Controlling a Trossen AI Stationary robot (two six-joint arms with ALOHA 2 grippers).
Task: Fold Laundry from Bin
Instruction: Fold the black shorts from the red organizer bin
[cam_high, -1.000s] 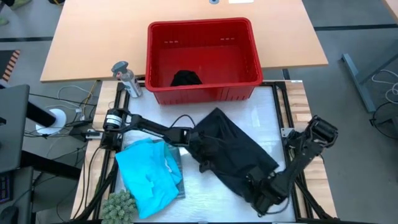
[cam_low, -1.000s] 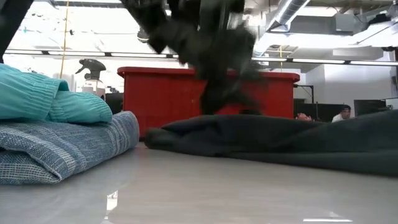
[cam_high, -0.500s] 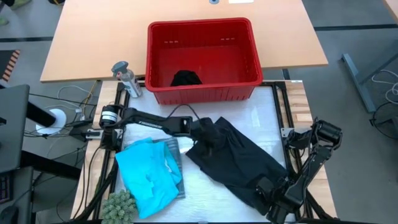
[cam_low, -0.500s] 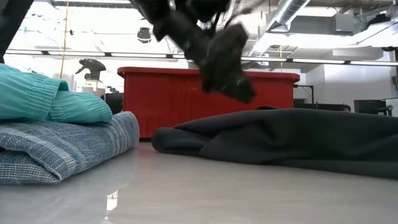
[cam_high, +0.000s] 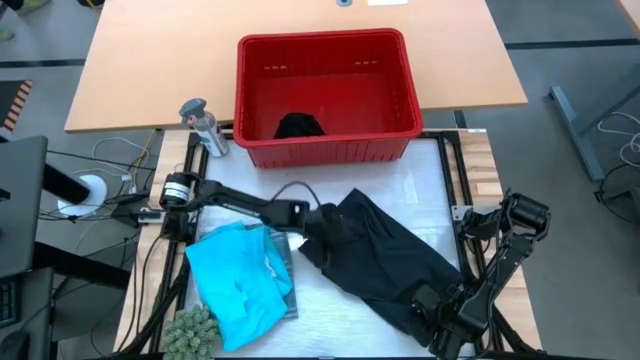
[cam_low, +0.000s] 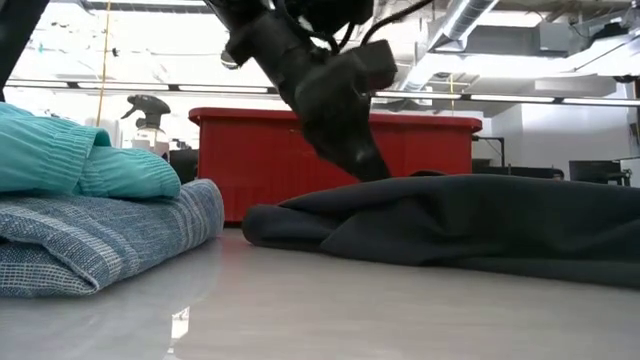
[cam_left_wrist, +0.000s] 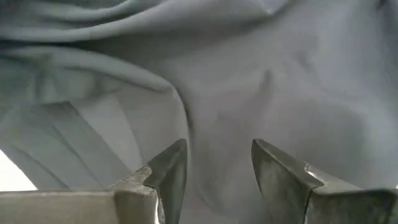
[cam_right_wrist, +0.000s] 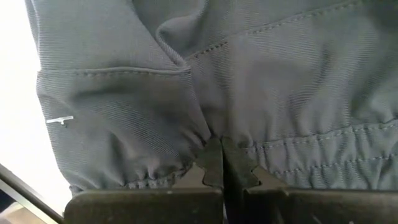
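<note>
Red bin (cam_high: 325, 95), frame top centre, is holding one black item (cam_high: 298, 126). Black garment (cam_high: 385, 260) is lying lower centre. Left gripper (cam_high: 322, 222) is hovering parted over its left edge; right gripper (cam_high: 428, 300) is pinching its lower-right hem.

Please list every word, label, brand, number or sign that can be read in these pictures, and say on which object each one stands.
None can be read.
The black garment shows only a small pale tag in the right wrist view, bearing no legible text.
The red bin, the spray bottle and the turquoise garment show no lettering.
The left claw and the right claw carry no markings.
</note>
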